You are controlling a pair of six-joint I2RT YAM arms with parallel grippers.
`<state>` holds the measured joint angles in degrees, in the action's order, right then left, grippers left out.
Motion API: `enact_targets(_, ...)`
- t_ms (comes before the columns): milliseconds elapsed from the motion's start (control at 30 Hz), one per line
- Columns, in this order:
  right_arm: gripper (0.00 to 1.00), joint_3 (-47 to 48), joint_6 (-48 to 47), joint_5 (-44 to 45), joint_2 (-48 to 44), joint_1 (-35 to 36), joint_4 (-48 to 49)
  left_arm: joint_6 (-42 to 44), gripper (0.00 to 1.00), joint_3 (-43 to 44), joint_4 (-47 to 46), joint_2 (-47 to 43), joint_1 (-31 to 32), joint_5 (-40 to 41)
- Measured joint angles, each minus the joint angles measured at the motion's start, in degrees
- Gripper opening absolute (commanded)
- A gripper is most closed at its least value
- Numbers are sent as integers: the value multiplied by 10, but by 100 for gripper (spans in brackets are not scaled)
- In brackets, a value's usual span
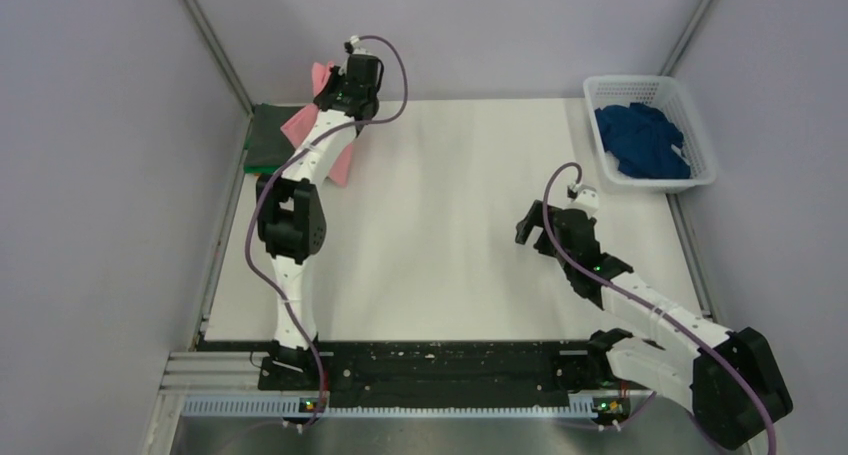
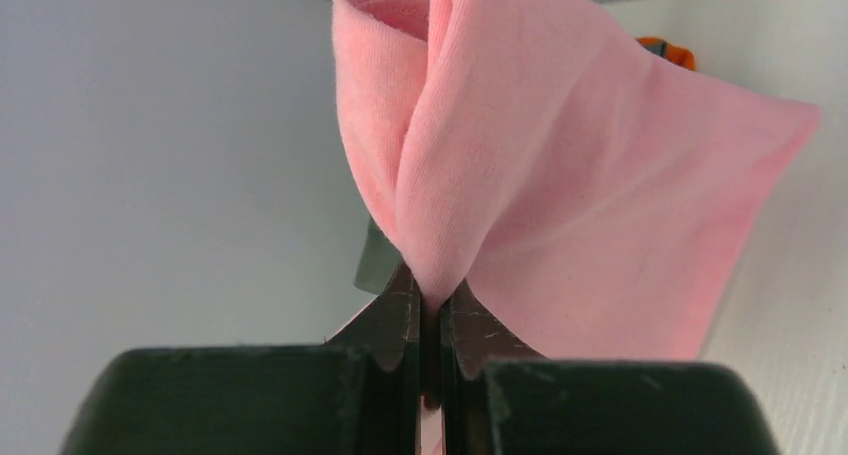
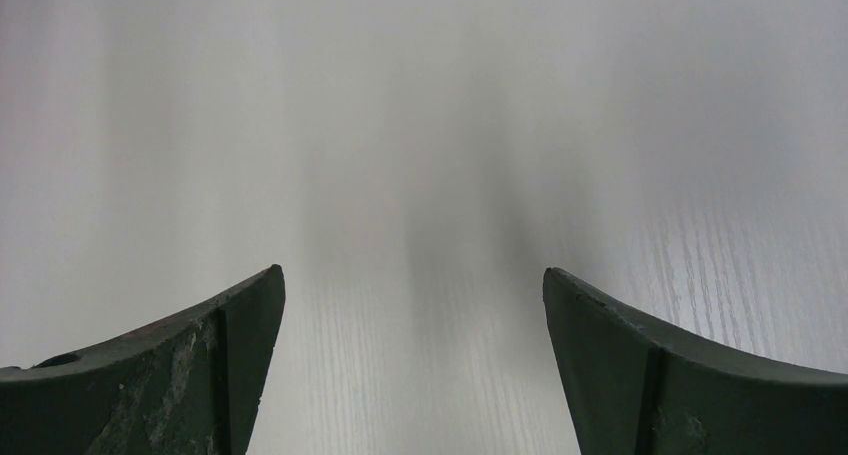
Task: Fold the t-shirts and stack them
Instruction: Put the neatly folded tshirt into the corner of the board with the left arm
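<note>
Basket [image 1: 640,90] far right, shirt [image 1: 643,140] inside; shirt stack [image 1: 268,135] far left.

No legible text or labels.

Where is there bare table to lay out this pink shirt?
The wide middle of the table, between the left arm and the right gripper, is bare, as is the far edge up to the white basket. Crowded: the far-left corner, where the pink shirt hangs beside the green shirt.

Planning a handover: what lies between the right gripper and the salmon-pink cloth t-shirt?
Bare white table only, per the top external view, from right gripper to salmon-pink cloth t-shirt.
</note>
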<state>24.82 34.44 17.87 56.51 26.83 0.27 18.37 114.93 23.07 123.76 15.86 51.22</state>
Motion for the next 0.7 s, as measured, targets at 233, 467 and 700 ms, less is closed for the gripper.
enact_targets(233, 99, 3, -4, 7, 13, 0, -9, 20, 0, 59, -3, 3, -25, -37)
enact_targets(467, 99, 9, -9, 15, 14, 0, -12, -2, 0, 92, 3, 5, -34, -78)
enact_targets(700, 99, 9, -10, 18, 14, 0, -12, -35, 0, 105, 14, 36, -48, -115)
